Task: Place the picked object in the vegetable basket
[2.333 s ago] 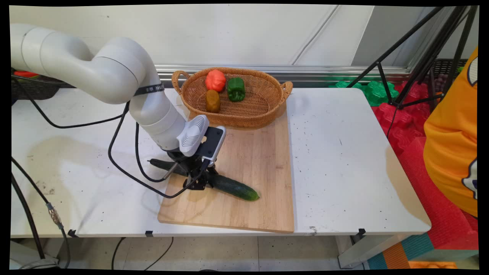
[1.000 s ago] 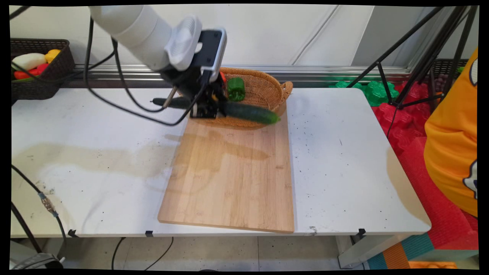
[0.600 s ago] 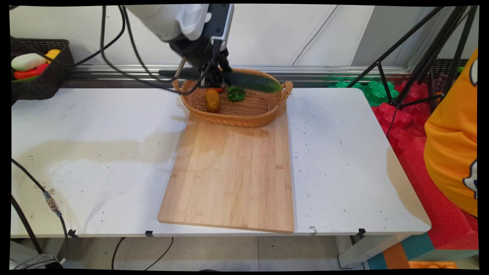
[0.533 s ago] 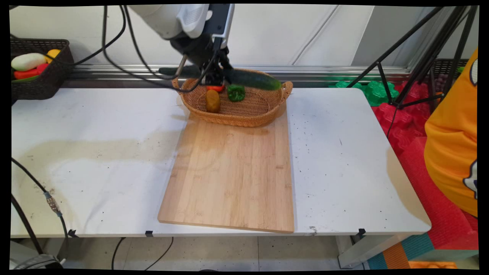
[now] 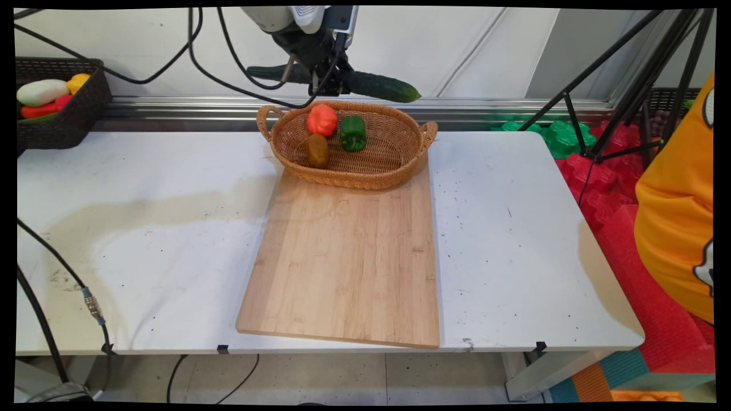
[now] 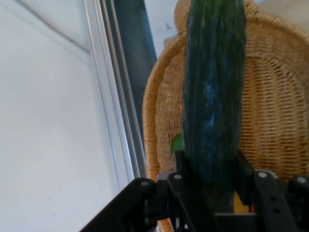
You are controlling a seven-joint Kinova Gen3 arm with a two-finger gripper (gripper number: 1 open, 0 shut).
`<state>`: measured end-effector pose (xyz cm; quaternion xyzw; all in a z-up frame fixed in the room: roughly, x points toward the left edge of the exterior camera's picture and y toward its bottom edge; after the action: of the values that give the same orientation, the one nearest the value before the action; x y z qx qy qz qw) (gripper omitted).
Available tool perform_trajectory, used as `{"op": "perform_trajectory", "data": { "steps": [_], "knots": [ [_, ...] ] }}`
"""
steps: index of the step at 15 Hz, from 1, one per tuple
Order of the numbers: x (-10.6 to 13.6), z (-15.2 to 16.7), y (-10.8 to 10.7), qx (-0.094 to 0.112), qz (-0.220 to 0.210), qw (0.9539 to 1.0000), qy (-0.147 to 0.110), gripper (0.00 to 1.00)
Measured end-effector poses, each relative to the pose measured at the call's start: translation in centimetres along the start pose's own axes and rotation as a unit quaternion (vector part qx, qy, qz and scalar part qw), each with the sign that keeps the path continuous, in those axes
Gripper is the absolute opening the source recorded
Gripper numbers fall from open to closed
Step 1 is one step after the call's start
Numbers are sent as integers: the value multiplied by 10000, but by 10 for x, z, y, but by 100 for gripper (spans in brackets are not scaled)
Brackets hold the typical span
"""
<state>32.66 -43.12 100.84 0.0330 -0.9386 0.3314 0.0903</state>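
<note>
Dark green cucumber (image 5: 374, 85): held crosswise in the black tool (image 5: 327, 85), whose fingers are clamped on its middle, high above the far rim of the wicker basket (image 5: 400, 165). The long end juts right; the hand view shows it running out over the weave.

Wicker basket: oval, two handles, standing partly on the far end of the wooden cutting board (image 5: 348, 257). Contents, grouped at its left: orange-red pepper (image 5: 321, 120), green pepper (image 5: 353, 133), brown potato-like piece (image 5: 317, 150). Right half open.

Risks, as judged: the smooth skin could let the cucumber swivel or slip; its overhanging end could catch the rim or right handle; lowered at the left, it would land on the peppers.

Room: white worktop (image 5: 514, 228) bare on both sides; wall and metal rail close behind; tripod legs (image 5: 605, 68) at right; dark basket (image 5: 63, 108) of produce far left.
</note>
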Motion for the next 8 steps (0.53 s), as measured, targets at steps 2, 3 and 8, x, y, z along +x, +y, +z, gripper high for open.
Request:
{"op": "perform_trajectory", "data": {
  "steps": [2,3,8],
  "knots": [
    [-3,11,-5,14,25,10000,-61,0],
    [-5,17,-6,8,34,10000,-93,0],
    [-18,59,-2,-208,-18,9993,-307,0]
  ]
}}
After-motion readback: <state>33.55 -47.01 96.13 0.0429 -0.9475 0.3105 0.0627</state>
